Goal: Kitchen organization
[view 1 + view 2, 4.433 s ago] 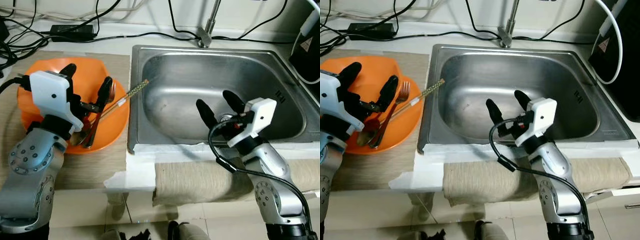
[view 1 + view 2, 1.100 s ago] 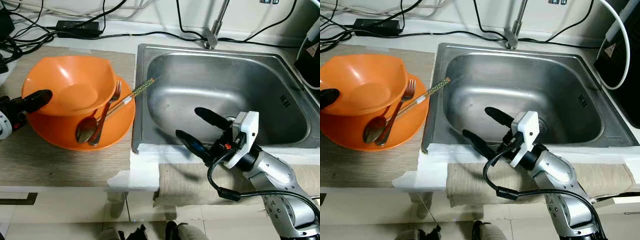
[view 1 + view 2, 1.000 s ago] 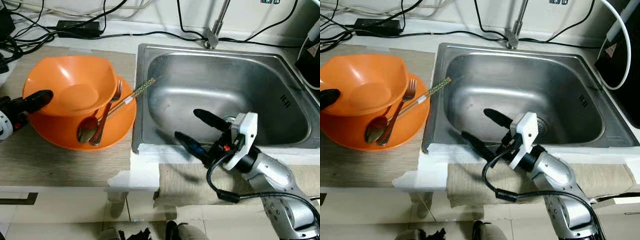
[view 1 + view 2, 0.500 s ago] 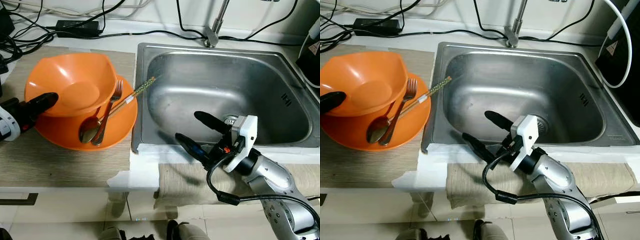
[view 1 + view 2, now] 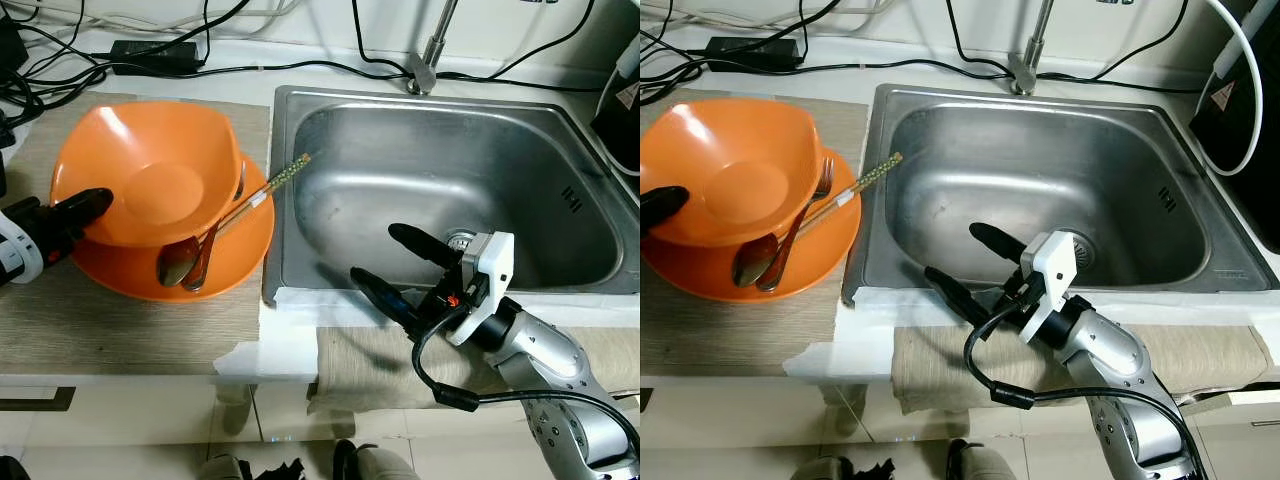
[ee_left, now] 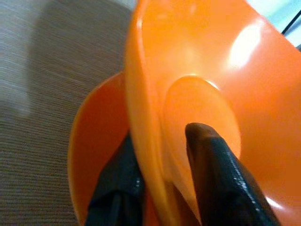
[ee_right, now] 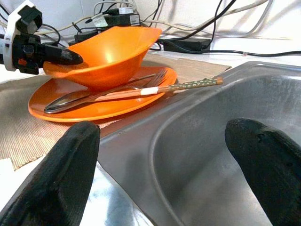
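Head views: glossy orange bowl (image 5: 160,170), rounded-square rim, sits tilted on a flat orange plate (image 5: 240,235) on the woven beige mat (image 5: 120,320), left of the sink. The left gripper (image 5: 80,208) grasps the bowl's near-left rim, one black finger over the lip. A steel spoon (image 5: 178,262), a fork (image 5: 236,185) and a chopstick (image 5: 275,182) with a patterned end lie on the plate's right side; the chopstick tip overhangs the sink's left edge. The stainless sink (image 5: 560,150) is brushed metal with rounded corners, drain (image 5: 462,240) near the front, faucet base (image 5: 422,75) behind. White padding (image 5: 290,330) and a cloth (image 5: 380,365) cover the front counter edge. Black cables (image 5: 250,70) run along the back. The right gripper (image 5: 975,262) hovers over the sink's front edge, fingers spread, holding nothing. Left wrist view: the bowl wall (image 6: 155,94) passes between two black fingers (image 6: 216,160), one inside, one outside against the plate. Right wrist view: both fingers (image 7: 70,160) are wide apart, with open basin between them; bowl, plate and cutlery lie beyond the sink rim.
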{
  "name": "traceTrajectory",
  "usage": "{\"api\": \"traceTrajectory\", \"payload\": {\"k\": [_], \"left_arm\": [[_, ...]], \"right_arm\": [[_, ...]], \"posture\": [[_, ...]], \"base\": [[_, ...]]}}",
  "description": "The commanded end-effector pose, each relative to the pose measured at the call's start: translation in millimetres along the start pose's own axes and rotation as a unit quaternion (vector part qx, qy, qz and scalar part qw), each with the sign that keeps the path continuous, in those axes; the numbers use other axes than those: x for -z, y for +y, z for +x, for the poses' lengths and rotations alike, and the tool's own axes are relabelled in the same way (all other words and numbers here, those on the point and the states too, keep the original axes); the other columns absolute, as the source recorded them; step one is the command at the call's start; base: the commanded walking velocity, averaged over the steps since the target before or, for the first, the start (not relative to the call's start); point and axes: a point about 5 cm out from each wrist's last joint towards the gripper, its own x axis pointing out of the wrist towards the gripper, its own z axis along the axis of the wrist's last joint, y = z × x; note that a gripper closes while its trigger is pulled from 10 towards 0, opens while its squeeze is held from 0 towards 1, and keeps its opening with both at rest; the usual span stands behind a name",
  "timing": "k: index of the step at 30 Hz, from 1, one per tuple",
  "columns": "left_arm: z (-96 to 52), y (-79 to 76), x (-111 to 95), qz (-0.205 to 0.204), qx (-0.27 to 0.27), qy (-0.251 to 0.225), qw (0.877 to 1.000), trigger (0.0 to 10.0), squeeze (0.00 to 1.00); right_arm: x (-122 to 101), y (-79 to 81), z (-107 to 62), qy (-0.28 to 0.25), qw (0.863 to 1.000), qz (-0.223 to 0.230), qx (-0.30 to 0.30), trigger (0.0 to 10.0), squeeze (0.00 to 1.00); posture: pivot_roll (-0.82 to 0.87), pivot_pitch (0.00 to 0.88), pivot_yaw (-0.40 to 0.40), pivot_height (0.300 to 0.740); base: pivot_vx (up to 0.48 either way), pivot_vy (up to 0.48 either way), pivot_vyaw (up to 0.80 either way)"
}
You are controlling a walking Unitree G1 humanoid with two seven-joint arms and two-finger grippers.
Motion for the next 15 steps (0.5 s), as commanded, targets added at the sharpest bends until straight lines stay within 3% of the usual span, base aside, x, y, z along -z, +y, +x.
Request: {"api": "traceTrajectory", "payload": {"k": [1, 15], "left_arm": [[-2.1, -4.0, -2, 0.002, 0.006, -0.004, 1.000, 0.0, 0.00], [-3.6, -14.1, 2, -0.009, 0.020, -0.025, 0.999, 0.0, 0.00]], "right_arm": [[-3, -0.1, 0.0, -0.007, 1.000, -0.007, 0.001, 10.0, 0.00], [-1, 1.2, 1.2, -0.003, 1.000, -0.001, -0.009, 10.0, 0.00]], "posture": [[-0.09, 0.130, -0.066, 0.740], [-0.07, 0.135, -0.081, 0.740]], "base": [[0.000, 0.000, 0.00], [0.000, 0.000, 0.00]]}}
